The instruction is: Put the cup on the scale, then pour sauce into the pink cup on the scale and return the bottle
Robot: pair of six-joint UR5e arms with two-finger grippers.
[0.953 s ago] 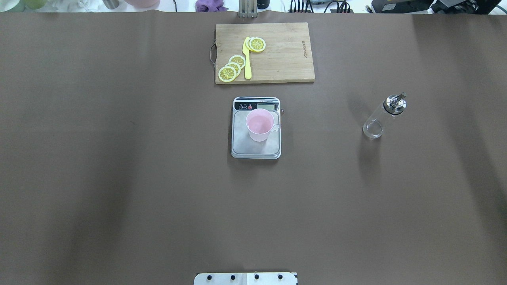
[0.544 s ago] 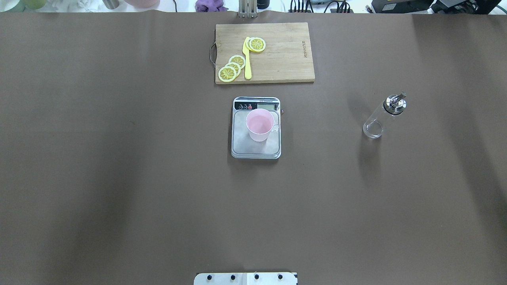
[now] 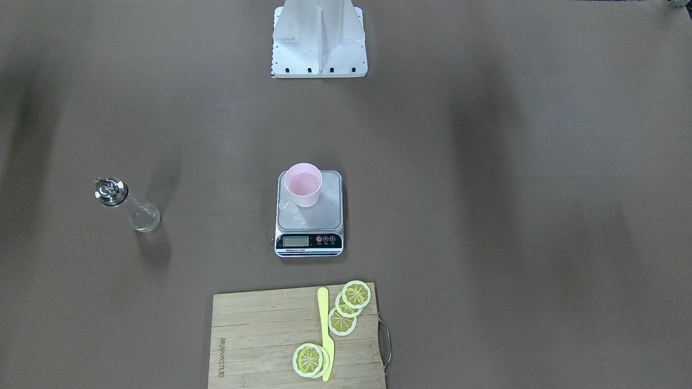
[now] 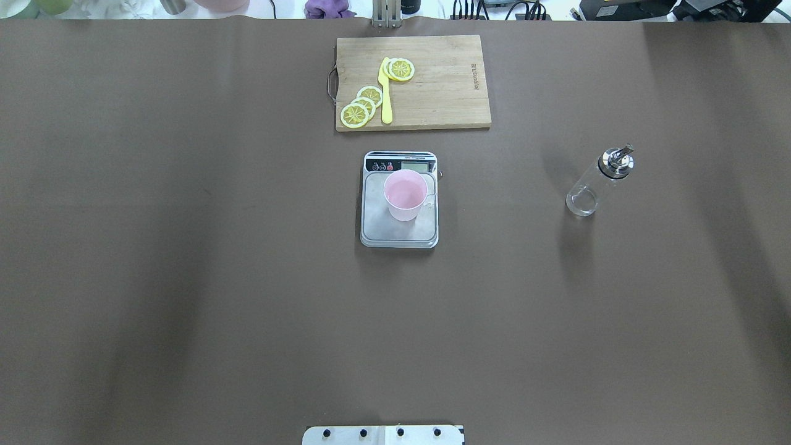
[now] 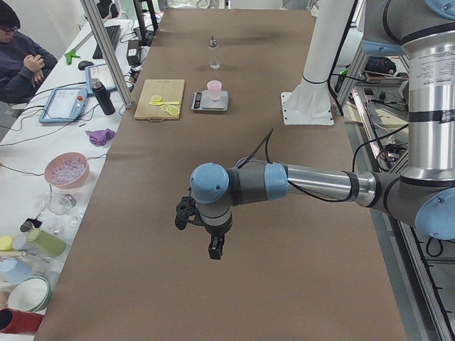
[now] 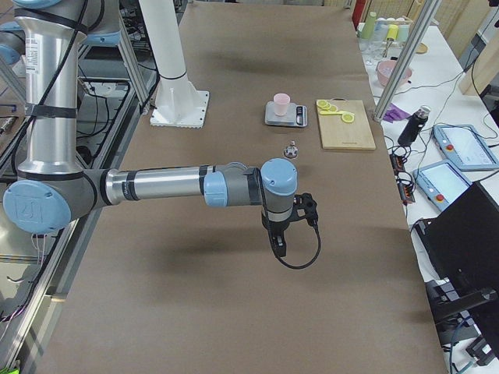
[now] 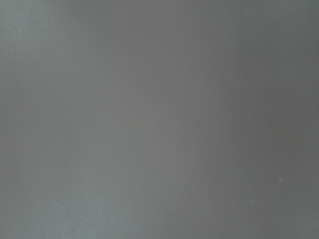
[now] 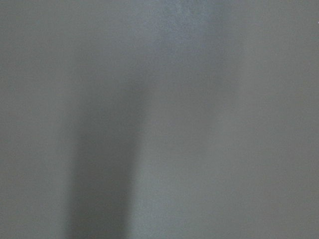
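1. One pink cup (image 4: 405, 196) stands upright on the scale (image 4: 399, 236), mid-way across the bench (image 4: 185, 278); its contents are unclear.
2. The bottle (image 4: 594, 186) stands upright, well apart from the scale, toward the bench's right edge.
3. The left gripper (image 5: 215, 250) and right gripper (image 6: 281, 248) hang over bare bench; I cannot tell whether either is open or closed.

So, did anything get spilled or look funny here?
Maybe a little spill: shiny wet-looking patches lie on the scale platform beside the pink cup, on the bottle side. Cup and bottle both stand upright.
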